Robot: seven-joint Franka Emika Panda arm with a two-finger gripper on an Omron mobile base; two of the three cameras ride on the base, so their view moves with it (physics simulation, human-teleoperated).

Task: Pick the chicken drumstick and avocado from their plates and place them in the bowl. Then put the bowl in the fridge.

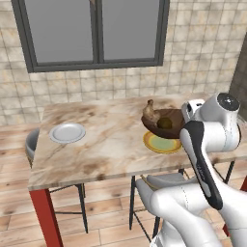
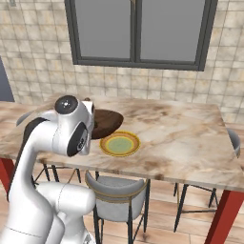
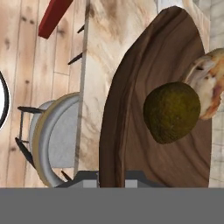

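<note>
My gripper (image 3: 112,175) is pinched tight on the near rim of the wide dark brown wooden bowl (image 3: 131,131); the olive-green avocado (image 3: 171,112) and golden drumstick (image 3: 210,87) lie inside, just beyond my fingers.

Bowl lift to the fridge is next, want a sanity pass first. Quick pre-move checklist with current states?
1. Avocado in bowl: ok, it sits on the bowl floor.
2. Drumstick in bowl: ok, but it leans on the far rim and sticks up above it, so it could tip out.
3. Both plates empty: ok, white plate and yellow plate hold nothing.
4. Gripper shut on bowl rim: ok, fingertips sit either side of the near rim.
5. Bowl level: not ok, it looks tilted, near side raised.
6. Path to fridge: cannot tell.
</note>
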